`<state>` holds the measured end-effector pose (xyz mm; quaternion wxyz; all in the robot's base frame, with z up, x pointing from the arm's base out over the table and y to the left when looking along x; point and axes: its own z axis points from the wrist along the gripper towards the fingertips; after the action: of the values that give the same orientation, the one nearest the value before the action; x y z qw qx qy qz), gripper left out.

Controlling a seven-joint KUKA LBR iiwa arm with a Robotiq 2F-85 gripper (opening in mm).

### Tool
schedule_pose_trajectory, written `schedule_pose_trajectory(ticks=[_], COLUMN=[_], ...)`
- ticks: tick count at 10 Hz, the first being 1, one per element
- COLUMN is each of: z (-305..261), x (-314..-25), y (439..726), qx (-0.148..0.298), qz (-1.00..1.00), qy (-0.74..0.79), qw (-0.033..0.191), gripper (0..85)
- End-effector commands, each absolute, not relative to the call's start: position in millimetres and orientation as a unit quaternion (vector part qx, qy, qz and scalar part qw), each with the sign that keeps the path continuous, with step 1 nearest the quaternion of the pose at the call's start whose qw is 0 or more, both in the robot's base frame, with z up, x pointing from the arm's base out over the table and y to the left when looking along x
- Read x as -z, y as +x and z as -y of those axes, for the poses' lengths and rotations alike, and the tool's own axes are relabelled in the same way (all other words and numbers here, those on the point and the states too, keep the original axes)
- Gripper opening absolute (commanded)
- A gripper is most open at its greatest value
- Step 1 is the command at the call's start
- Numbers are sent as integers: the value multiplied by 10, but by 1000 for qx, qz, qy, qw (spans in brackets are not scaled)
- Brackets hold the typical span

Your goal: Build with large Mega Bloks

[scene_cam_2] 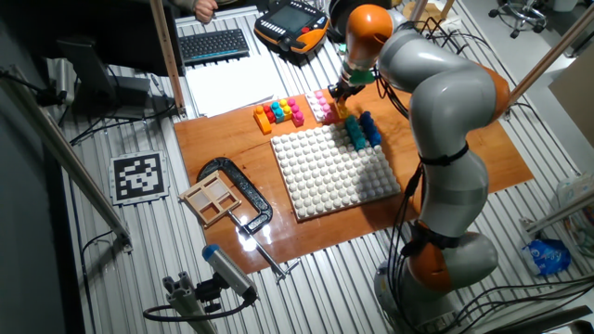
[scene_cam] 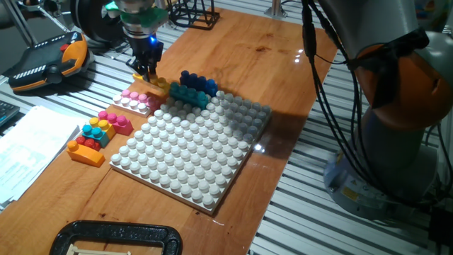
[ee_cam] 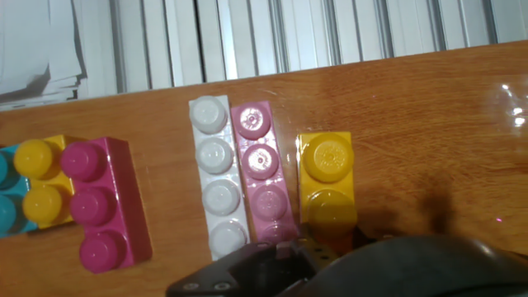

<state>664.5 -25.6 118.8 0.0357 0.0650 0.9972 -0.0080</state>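
My gripper point(scene_cam: 148, 71) reaches down at the back left corner of the white baseplate point(scene_cam: 177, 166) and looks shut on the far end of a yellow-orange brick point(scene_cam: 154, 86). In the hand view this yellow brick point(ee_cam: 327, 176) is held above the wood beside a pale pink brick point(ee_cam: 261, 172) and a white brick point(ee_cam: 214, 186), its near end hidden under the gripper point(ee_cam: 330, 245). A dark blue brick point(scene_cam: 199, 81) and a cyan brick point(scene_cam: 190, 95) sit on the baseplate's back edge. The arm's orange wrist point(scene_cam_2: 368, 23) hangs over this corner.
A cluster of magenta point(scene_cam: 117, 121), cyan-and-yellow point(scene_cam: 96, 132) and orange point(scene_cam: 85, 153) bricks lies left of the baseplate. Papers point(scene_cam: 28, 152) lie at far left, a black clamp point(scene_cam: 117, 239) at the front edge, a teach pendant point(scene_cam: 49, 62) behind.
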Motion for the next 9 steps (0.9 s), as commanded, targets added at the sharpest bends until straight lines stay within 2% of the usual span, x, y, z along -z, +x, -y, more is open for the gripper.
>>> schedule_pose_trajectory(ticks=[1,4,9], z=[198,65,-35], x=[-1205,-1175,-1088], y=[6529,6222,5844], qx=[7,2,-6], qz=[-997,-996,-996], qy=[74,83,71], qw=[35,45,46], gripper=[0,0,0])
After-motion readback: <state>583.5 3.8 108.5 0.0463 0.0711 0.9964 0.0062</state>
